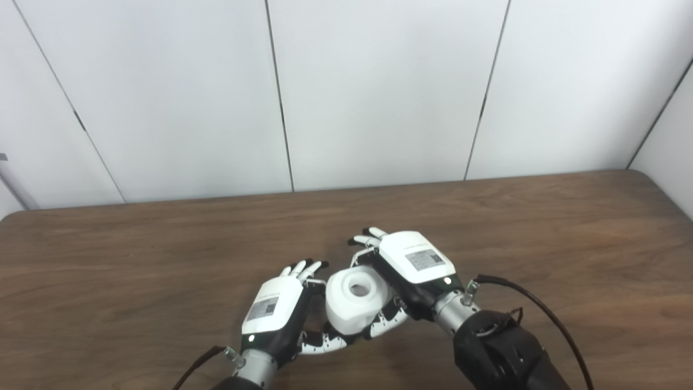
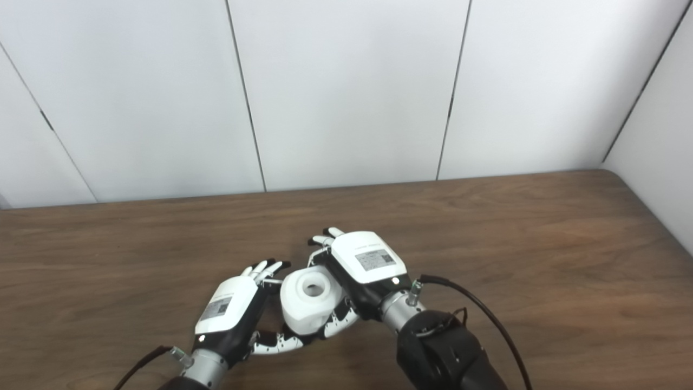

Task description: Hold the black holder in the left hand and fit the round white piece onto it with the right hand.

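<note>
The round white piece (image 1: 356, 301) sits between both hands, bore upward: right hand (image 1: 414, 261) grips it; left hand (image 1: 273, 309) cups its other side, black holder unseen.

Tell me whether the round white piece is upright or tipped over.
Roughly upright, slightly tilted: the round white piece shows its central hole facing up toward the camera, cradled between the left hand and right hand. No black holder is visible.

Two robot hands meet over a wooden table (image 2: 487, 227). The right hand (image 2: 363, 265) grips a round white piece (image 2: 309, 303); the left hand (image 2: 233, 311) cups it from beside.
</note>
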`<state>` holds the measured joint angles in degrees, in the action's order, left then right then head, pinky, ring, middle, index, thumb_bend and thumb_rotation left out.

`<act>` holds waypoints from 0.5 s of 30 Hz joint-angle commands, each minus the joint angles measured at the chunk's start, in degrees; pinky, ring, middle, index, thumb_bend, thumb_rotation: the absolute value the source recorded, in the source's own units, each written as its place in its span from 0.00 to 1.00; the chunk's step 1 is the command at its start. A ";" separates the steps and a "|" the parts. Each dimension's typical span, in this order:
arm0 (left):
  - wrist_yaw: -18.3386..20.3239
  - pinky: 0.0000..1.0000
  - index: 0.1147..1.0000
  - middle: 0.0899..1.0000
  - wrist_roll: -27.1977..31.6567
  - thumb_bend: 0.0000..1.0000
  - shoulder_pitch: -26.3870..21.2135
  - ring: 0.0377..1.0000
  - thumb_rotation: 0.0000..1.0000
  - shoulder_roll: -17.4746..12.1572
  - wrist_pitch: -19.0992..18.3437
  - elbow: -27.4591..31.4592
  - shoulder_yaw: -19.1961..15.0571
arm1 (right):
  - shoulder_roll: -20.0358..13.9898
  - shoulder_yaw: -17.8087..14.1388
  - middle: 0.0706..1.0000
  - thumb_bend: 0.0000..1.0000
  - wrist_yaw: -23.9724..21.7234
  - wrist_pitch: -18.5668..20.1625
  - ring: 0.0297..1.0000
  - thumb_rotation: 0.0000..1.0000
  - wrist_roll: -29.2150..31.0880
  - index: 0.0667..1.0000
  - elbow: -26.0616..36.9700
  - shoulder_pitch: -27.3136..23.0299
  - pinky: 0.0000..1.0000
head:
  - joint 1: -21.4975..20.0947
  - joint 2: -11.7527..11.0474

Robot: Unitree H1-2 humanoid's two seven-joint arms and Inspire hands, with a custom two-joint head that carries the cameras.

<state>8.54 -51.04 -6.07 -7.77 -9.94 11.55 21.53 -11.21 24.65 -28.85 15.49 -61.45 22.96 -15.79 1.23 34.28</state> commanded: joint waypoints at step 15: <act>-0.64 1.00 0.41 0.92 0.22 0.52 -1.69 0.98 0.05 0.70 1.07 0.14 0.33 | 0.01 0.43 0.91 0.80 -4.21 0.21 0.97 0.36 1.65 0.66 -0.61 0.80 0.78 | -0.02 -0.07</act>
<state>8.65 -51.05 -6.09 -7.77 -9.87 11.46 21.53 -11.25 24.26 -30.10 15.83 -60.80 22.96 -15.71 1.14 34.19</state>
